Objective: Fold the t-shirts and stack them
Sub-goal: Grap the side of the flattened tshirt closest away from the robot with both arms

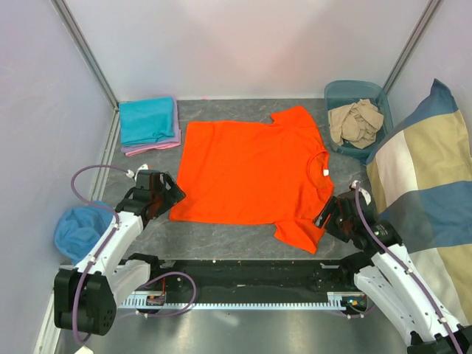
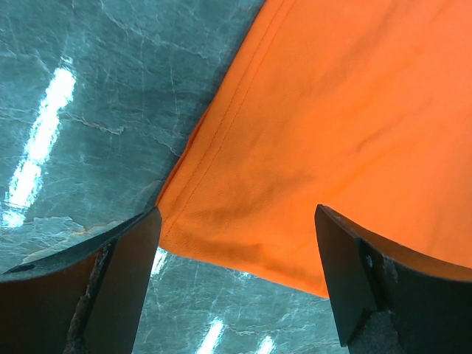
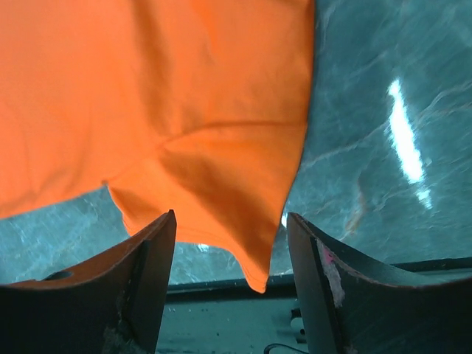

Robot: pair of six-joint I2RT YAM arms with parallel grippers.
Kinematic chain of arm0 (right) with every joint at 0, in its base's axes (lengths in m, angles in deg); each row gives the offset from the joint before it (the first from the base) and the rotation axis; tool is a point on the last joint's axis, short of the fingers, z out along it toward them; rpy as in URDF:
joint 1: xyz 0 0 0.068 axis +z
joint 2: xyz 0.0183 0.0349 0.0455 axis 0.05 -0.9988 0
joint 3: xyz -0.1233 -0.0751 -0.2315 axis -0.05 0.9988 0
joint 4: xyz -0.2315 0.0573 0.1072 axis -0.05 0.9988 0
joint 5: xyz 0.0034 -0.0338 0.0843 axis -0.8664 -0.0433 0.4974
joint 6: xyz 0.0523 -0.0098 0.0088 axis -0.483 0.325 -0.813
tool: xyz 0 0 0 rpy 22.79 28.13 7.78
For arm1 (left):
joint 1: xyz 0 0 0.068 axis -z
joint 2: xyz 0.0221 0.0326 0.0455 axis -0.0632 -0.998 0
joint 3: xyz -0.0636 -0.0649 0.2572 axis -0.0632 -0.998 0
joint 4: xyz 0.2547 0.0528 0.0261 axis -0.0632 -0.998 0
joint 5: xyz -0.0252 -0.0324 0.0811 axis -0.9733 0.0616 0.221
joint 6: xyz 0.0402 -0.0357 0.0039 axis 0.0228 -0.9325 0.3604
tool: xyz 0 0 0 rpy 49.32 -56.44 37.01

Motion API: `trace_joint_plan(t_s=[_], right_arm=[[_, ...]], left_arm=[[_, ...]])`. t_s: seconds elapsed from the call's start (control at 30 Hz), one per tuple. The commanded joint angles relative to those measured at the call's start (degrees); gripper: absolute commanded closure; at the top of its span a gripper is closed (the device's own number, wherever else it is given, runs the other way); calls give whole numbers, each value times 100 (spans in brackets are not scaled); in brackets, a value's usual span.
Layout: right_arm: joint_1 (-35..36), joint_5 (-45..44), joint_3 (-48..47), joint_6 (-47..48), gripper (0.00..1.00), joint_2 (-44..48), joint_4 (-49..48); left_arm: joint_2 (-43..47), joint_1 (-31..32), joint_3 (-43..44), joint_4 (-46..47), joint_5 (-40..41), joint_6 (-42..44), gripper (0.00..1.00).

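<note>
— Top external: bright orange soft-cloth t-shirt (image 1: 251,173) lies flat on grey marbled bench (image 1: 221,237). Limp and light, we judge.
— We should pinch hem corner (image 2: 171,221) and sleeve edge (image 3: 254,273); left claw (image 2: 236,221) and right claw (image 3: 231,221) both gape, released.

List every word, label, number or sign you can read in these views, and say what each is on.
No text can be read in any view.
The white neck label on the orange t-shirt: too small to tell whether it bears print.
Both wrist views: only plain cloth and tabletop, no writing.
</note>
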Motion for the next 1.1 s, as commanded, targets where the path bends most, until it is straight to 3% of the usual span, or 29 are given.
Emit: trace_joint_plan(t_s=[0.0,0.4,0.73,1.07], right_arm=[[394,229,336,-701,31,236,-121],[1415,53,434,-1450,37,-230,-192],[2276,-614,-419,-1485,31,-1556,300],[3874,-1369,-244,-3004,31,-1882,370]], left_arm=[[-103,-3,-77,460,-181,82,8],[-191,-12,-174,697,-278,100,8],[-138,-12,-393,935,-357,-23,8],[-261,-12,-429,1067,-357,47,8]])
